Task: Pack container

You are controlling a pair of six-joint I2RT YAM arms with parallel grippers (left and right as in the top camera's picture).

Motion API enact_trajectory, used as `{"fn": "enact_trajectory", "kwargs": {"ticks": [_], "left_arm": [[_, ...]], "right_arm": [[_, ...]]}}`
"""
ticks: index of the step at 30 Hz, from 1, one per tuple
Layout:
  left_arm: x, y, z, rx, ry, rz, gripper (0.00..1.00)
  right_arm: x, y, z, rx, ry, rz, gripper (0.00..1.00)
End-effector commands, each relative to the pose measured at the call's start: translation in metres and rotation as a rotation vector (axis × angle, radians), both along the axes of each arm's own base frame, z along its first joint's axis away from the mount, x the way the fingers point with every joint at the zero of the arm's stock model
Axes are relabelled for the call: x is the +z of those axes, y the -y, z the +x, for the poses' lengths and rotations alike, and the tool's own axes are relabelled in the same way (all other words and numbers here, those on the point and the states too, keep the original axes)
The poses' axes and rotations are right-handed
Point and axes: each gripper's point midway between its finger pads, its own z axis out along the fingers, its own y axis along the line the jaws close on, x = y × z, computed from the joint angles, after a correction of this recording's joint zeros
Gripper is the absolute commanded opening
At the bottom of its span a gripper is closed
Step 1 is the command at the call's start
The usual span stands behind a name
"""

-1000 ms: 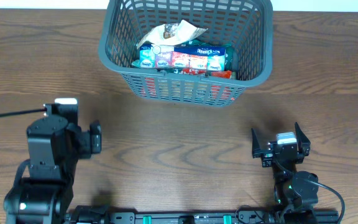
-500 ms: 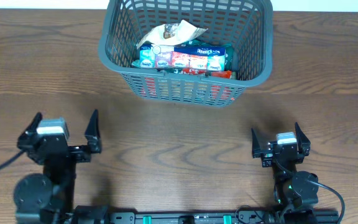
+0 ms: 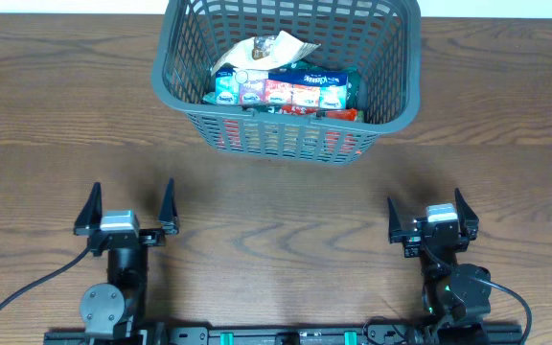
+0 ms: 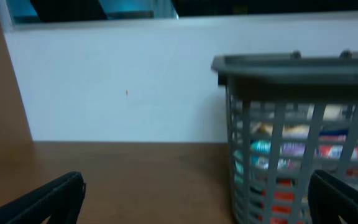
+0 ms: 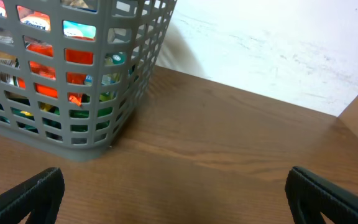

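Observation:
The container is a large dark grey slotted basket at the far middle of the table. It holds several packets, among them a multi-coloured pack of tissues and a pale wrapper. It also shows in the left wrist view and the right wrist view. My left gripper is open and empty at the near left, well short of the basket. My right gripper is open and empty at the near right. Both point toward the basket.
The wooden table lies bare between the grippers and the basket. A white wall stands behind the table's far edge. A cable runs from the left arm's base.
The left arm has swung right and drawn back toward the near edge, its open fingers now facing the basket. The right arm and the basket have not moved.

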Motion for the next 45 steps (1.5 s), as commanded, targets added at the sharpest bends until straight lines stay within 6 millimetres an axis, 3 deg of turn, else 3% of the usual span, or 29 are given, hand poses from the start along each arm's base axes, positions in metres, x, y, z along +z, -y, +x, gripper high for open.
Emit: {"fn": "enact_trajectory", "kwargs": {"ticks": [1,6,15,45], "left_arm": [[-0.006,0.006,0.001,-0.030,0.002,0.005,0.99],[-0.019,0.012,0.003,-0.050,-0.030,0.016,0.99],[-0.080,0.048,-0.003,-0.260,-0.261,0.101,0.99],[-0.081,0.048,-0.003,-0.261,-0.271,0.040,0.99]], "right_arm": [[0.000,0.000,0.000,-0.004,0.004,0.017,0.99],[0.000,0.000,0.000,-0.004,0.004,0.017,0.99],[0.000,0.000,0.000,-0.004,0.004,0.017,0.99],[0.000,0.000,0.000,-0.004,0.004,0.017,0.99]]}}
